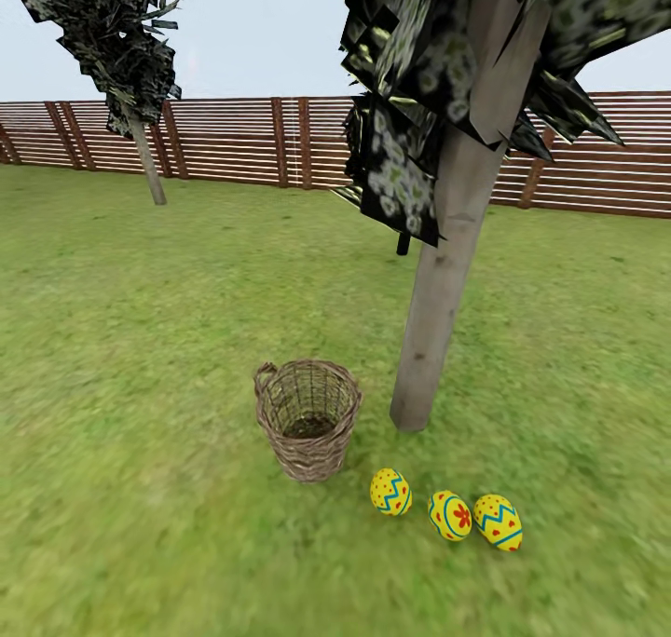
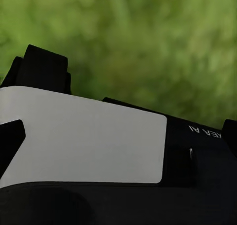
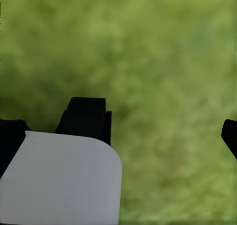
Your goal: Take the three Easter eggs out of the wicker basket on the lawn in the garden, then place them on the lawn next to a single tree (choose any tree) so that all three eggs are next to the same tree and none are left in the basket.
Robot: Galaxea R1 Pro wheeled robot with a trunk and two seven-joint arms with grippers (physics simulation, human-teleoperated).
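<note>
Three yellow Easter eggs lie in a row on the lawn (image 1: pixel 140 358), just in front of the tree's thick pale trunk (image 1: pixel 438 311): one (image 1: pixel 390 492) nearest the basket, the red-flower one (image 1: pixel 450 515) in the middle, and another (image 1: pixel 498 521) on the right. The wicker basket (image 1: pixel 303 455) stands upright left of the trunk, and its inside shows only dark weave. My left gripper (image 2: pixel 121 141) and right gripper (image 3: pixel 123 141) hang over blurred grass. Their dark fingertips (image 2: pixel 11 141) (image 3: pixel 230 136) sit wide apart with nothing held.
A brown slatted fence (image 1: pixel 233 139) closes the garden at the back. A slimmer tree (image 1: pixel 147 162) stands far left, and a thin black trunk (image 1: pixel 403 243) shows behind the near tree. Low leaf clumps (image 1: pixel 396 171) hang beside the trunk. White and black robot body parts (image 2: pixel 84 141) lie below both wrists.
</note>
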